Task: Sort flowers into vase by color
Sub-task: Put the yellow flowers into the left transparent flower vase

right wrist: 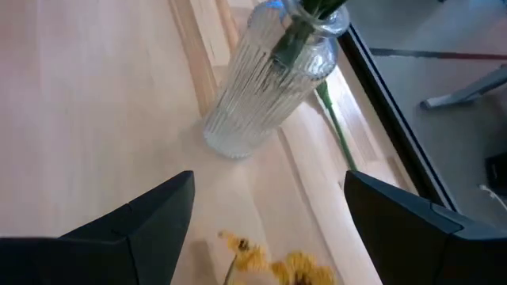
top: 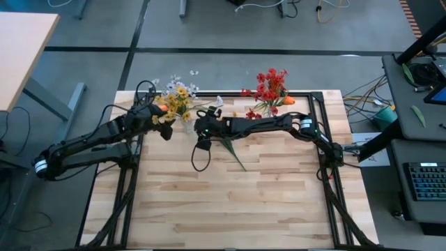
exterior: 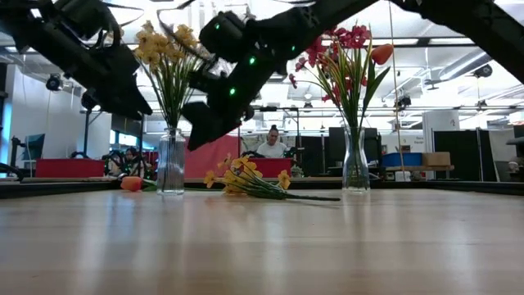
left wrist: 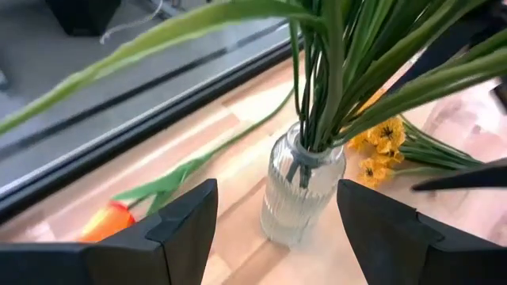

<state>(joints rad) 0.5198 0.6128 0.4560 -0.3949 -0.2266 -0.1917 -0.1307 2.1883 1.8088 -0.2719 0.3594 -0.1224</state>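
Two ribbed glass vases stand at the table's far side. The left vase (top: 187, 124) (left wrist: 301, 190) (right wrist: 265, 83) holds yellow flowers (top: 178, 97); the right vase (exterior: 354, 160) holds red flowers (top: 272, 85) and an orange one (exterior: 381, 54). A yellow spray (exterior: 246, 180) (right wrist: 277, 267) lies flat on the table between them, with its stem (top: 233, 152) toward the near side. An orange flower (left wrist: 107, 223) lies left of the left vase. My left gripper (left wrist: 277, 237) hangs open left of that vase. My right gripper (right wrist: 265, 229) hangs open to its right, above the lying spray's blossoms.
Black frame rails (top: 327, 132) run along the table's far and side edges. A desk with a keyboard (top: 426, 183) stands right of the table. A person (exterior: 271, 143) sits in the room beyond. The near half of the tabletop (top: 230, 209) is bare wood.
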